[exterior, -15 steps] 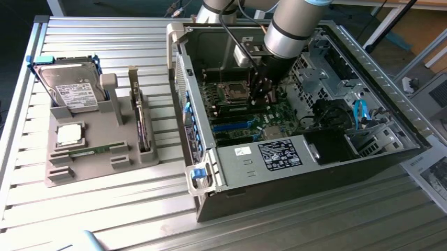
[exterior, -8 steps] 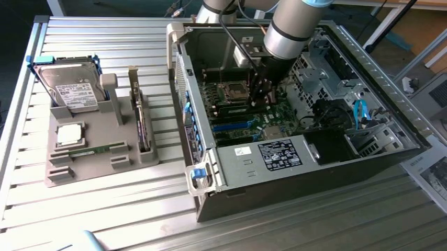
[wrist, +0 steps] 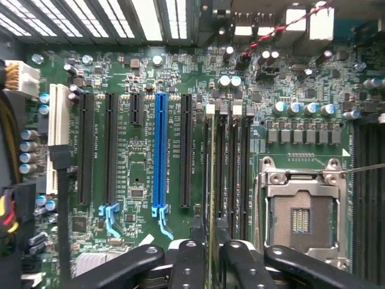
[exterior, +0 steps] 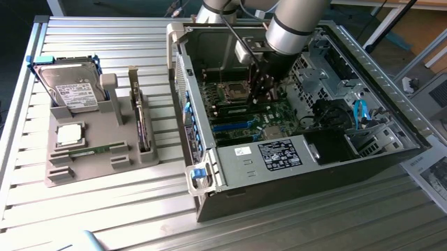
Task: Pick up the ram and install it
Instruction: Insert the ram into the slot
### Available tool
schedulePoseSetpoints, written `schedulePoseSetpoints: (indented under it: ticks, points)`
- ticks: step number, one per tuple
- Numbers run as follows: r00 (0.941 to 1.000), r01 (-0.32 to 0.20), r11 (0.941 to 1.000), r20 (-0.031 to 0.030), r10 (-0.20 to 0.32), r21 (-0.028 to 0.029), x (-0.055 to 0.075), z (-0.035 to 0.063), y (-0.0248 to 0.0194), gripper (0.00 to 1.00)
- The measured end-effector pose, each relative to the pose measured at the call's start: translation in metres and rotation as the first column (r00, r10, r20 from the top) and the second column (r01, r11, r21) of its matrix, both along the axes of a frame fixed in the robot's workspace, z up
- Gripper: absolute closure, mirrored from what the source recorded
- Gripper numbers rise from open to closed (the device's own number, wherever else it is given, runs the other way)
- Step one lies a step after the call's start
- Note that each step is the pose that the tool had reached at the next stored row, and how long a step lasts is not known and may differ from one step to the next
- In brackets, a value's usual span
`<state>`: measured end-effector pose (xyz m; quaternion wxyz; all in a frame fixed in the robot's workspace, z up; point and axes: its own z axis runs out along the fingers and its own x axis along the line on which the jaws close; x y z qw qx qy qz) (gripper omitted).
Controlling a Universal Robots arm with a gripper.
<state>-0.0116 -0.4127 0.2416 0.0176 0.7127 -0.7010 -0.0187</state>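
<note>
1 ram (wrist: pixel 211 174) upright on motherboard (wrist: pixel 142 165), at pincer (wrist: pixel 212 254)

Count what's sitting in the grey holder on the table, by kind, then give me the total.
hard drive: 1
processor chip: 1
ram stick: 1
expansion card: 1
Total: 4
</note>
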Motion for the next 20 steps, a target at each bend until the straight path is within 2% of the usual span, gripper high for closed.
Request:
schedulePoseSetpoints:
  ticks: [3, 12, 17, 18, 19, 20]
  points:
    - [1.0, 0.0, 1.0, 0.0001, 0.0, 0.0001, 0.0, 0.0124, 0.0, 0.79]
    - [1.0, 0.0, 1.0, 0.0, 0.0, 0.0001, 0.0, 0.0645, 0.0, 0.79]
    - [1.0, 0.0, 1.0, 0.0001, 0.0, 0.0001, 0.0, 0.0668, 0.0002, 0.79]
    - [1.0, 0.0, 1.0, 0.0001, 0.0, 0.0001, 0.0, 0.0667, 0.0015, 0.79]
    - [1.0, 0.0, 1.0, 0.0001, 0.0, 0.0005, 0.0, 0.0666, 0.003, 0.81]
    - [1.0, 0.0, 1.0, 0.0, 0.0, 0.0006, 0.0, 0.0664, 0.003, 0.87]
